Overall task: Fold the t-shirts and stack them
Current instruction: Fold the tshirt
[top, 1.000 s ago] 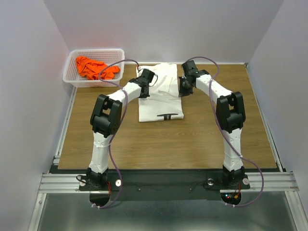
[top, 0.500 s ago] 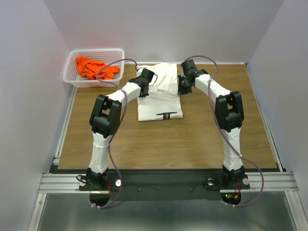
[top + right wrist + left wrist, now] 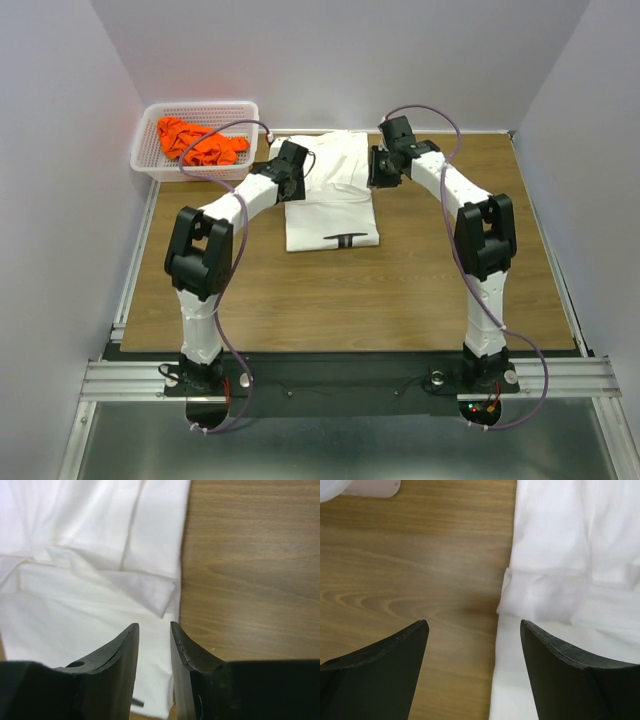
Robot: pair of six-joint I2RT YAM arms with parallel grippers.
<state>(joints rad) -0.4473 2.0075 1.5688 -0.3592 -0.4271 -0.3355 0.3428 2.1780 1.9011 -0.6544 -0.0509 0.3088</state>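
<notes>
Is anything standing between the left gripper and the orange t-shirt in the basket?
Only the wall of the basket. The orange t-shirt lies inside it at the far left; the left gripper is over the left edge of the white t-shirt. The basket's top is open, so the way from above looks free.

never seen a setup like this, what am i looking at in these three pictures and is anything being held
These are two robot arms bolted to the near edge of a wooden table. The wide picture looks down from above and behind them. The other two come from a camera on each wrist, so the dark wedges are that arm's own fingers. A partly folded white t-shirt lies flat on the table, and an orange t-shirt sits crumpled in a white basket at the far left. The left claw is wide open over the shirt's left edge; the right claw is parted slightly over its right edge. Neither holds anything.
</notes>
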